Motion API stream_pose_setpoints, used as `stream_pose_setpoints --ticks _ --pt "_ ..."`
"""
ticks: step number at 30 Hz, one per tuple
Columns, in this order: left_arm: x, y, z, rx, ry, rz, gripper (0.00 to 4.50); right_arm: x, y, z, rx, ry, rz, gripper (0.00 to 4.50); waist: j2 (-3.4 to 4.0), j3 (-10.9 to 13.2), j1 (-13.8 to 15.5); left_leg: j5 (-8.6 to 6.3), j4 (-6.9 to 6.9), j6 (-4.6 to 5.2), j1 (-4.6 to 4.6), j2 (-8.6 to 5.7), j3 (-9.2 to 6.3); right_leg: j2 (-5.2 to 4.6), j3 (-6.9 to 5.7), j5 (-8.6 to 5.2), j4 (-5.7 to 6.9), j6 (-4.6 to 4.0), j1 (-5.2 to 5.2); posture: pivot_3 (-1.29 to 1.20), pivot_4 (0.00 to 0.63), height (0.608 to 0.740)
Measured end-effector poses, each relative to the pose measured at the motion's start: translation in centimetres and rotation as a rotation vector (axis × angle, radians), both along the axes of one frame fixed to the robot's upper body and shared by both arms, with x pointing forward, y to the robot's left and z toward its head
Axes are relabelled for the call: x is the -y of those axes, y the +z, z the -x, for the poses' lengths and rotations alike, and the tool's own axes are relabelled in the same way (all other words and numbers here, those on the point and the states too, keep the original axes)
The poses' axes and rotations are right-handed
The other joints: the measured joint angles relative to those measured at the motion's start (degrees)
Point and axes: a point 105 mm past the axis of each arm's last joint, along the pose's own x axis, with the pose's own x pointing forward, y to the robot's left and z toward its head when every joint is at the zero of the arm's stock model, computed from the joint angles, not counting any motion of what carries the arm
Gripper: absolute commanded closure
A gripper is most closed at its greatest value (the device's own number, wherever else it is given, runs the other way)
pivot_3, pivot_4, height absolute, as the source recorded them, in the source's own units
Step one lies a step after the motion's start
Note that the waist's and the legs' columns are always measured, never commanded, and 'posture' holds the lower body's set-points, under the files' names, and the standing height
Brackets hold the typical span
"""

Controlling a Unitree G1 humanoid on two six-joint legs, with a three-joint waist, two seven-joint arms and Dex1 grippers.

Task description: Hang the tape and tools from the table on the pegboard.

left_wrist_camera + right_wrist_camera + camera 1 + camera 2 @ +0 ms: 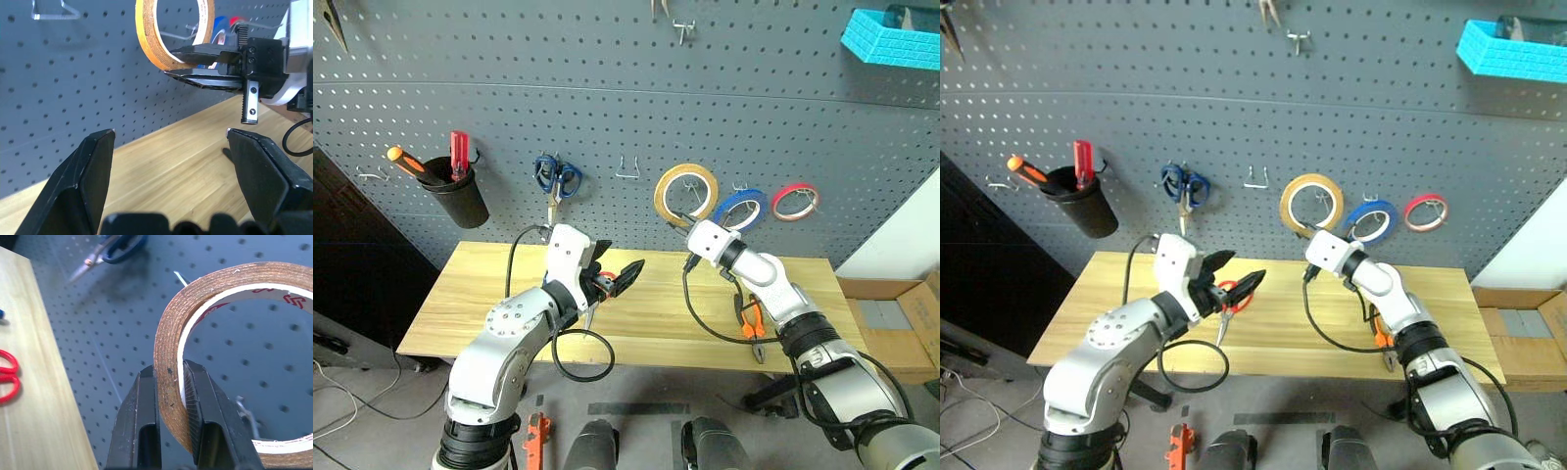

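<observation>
Nearest me: my left pincer (619, 275) stands wide open over the tabletop (489, 294), holding nothing. Under it at about 6 o'clock lie the red-handled scissors (1231, 299), flat on the planks. Pliers (753, 323) with orange-and-black handles lie near the tabletop's front edge, at about 9 o'clock of my right forearm. A speck of blue at the edge of the right wrist view may be the small screwdriver; too little shows to tell.

Further out: my right pincer (170, 396) is clamped shut on the yellow-tan tape (685, 195), one finger inside the ring, one outside, ring upright and close against the pegboard (607, 117).

Step in hand, as I judge it: get the ring over a hook. A thin wire peg shows just behind the tape at 12 o'clock in the wrist view. Best to line the ring's hole up with the peg tip, push in level, let it drop onto the peg, and only then loosen the grip. Releasing early would lose it behind the tabletop.

Beyond, at 3 o'clock of the tape: blue roll (740, 210), red-pink roll (795, 201), both hung.

Writing: red print on the tape's inner liner, not legible.
</observation>
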Motion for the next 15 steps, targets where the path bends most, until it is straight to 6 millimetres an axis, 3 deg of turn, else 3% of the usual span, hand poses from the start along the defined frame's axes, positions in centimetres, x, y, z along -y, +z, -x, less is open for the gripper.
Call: stream_pose_setpoints --ticks 15 --pt "0.7 0.2 -0.3 -0.001 -0.03 -0.003 0.58 0.3 -2.3 1.9 -0.081 -0.006 -0.002 4.38 0.0 0.0 -0.1 -0.01 -0.17 0.01 -0.09 0.03 0.0 0.02 0.0 0.1 0.02 0.05 -0.19 0.13 0.104 0.74"
